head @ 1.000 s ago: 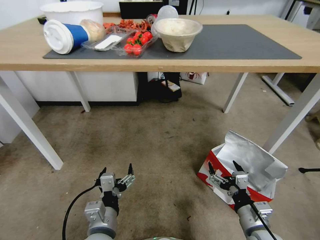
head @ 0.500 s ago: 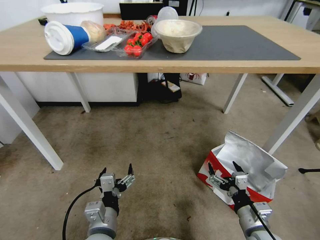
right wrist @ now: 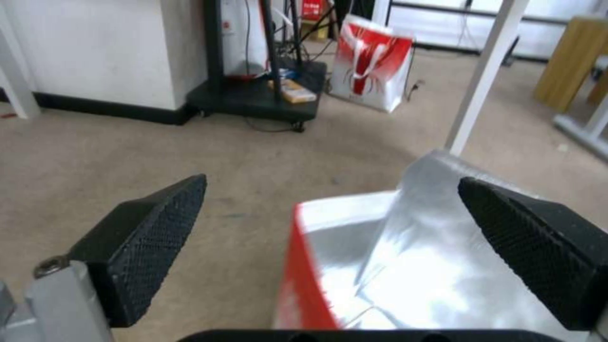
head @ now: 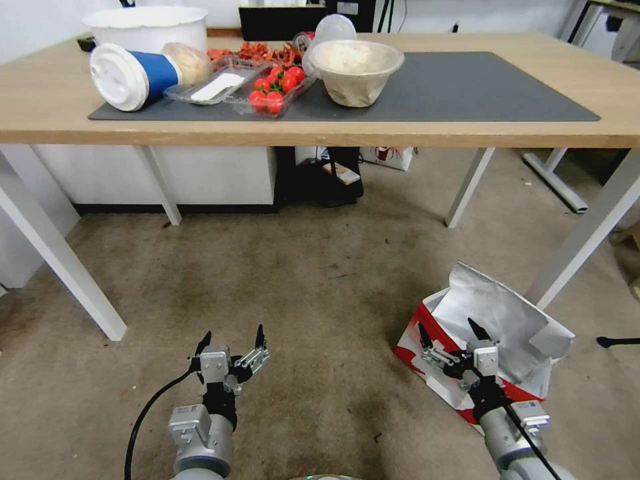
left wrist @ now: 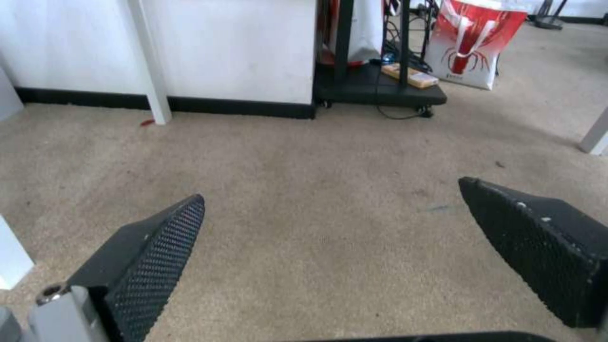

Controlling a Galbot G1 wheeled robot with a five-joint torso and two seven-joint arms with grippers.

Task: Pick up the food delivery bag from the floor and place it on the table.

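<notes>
The boxy white and red paper food delivery bag (head: 490, 333) with silver foil lining is seen on the mottled grey-brown floor (head: 300, 280), at about 4 o'clock in the head view, beside a white leg of the long light-wood table (head: 467, 127). The right gripper (head: 450, 332) is held over the bag's near red edge with its black fingers (right wrist: 152, 228) spread wide, and nothing is gripped. The left gripper (head: 231, 337), at about 7 o'clock, is also wide open and empty above bare carpet.
</notes>
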